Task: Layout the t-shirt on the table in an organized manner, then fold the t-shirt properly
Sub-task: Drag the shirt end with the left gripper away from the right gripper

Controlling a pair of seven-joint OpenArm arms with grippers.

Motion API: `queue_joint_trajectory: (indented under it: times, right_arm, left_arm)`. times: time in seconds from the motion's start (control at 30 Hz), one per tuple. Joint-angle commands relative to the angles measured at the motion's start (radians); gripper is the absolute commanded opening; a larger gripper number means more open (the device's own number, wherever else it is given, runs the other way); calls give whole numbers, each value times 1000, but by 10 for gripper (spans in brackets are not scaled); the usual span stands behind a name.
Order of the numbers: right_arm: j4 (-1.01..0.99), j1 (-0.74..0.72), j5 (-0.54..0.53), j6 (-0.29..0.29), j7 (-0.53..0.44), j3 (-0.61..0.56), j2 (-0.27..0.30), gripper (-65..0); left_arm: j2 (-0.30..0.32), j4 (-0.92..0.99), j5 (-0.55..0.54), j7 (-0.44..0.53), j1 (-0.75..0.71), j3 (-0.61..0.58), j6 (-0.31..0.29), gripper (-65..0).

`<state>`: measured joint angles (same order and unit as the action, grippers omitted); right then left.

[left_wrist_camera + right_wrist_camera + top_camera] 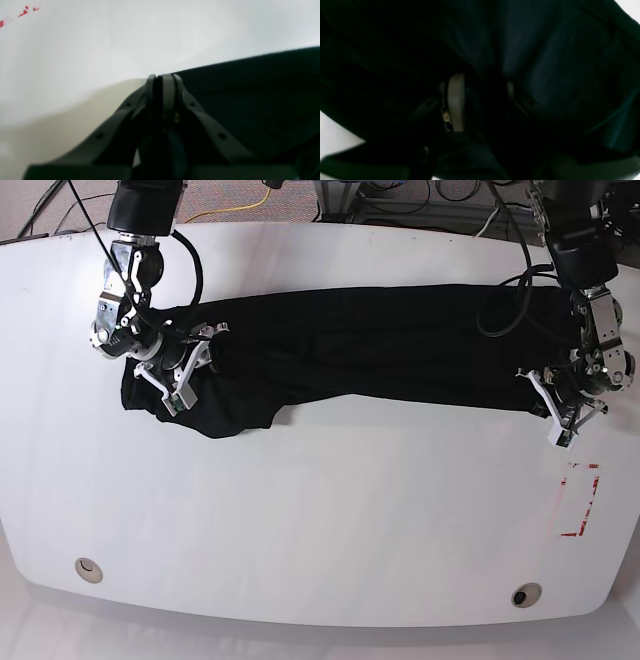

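1. Plainly, the plain black soft-fabric t-shirt (370, 350) is lying stretched in a long crumpled band across the far half of the glossy white curved-edge table (320, 520), running from near its left edge to near its right edge in the base view, well short of the near edge.
2. It is looking light, limp and yielding, so it is likely sagging and bunching wherever it is lifted; hems and corners seem the best places to pinch.
3. The left gripper (163, 77) is sitting low at the shirt's end beside the red dashed rectangle mark (580, 500), its jaws pressed together at the cloth's edge, apparently pinching it.
4. The right gripper (480, 85) is buried in dark folds at the opposite end, its jaws partly apart; the dim wrist view is probably showing cloth between them, though I cannot tell for sure.
5. Both arms are reaching down from the far edge, wrists bent toward the tabletop.
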<state>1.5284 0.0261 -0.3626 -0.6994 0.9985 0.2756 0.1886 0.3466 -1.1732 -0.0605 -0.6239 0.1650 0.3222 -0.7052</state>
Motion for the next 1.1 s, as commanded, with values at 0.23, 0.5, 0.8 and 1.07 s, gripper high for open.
queue_joint_trajectory:
  times: [0.23, 0.5, 0.8, 1.07]
  right_arm:
    - [4, -5, 18, 1, 24, 3, 12, -457]
    - [4, -5, 18, 1, 24, 3, 12, -457]
    - [4, -5, 18, 1, 24, 3, 12, -457]
    - [4, -5, 18, 1, 24, 3, 10, -457]
  left_arm:
    - [24, -267, -11, 12, -51, 19, 7, -646]
    - [24, -434, -11, -26, -112, 19, 7, -646]
    - [24, -614, -8, -43, -227, 19, 7, -646]
    - [24, -730, -11, -58, -351, 67, 7, -646]
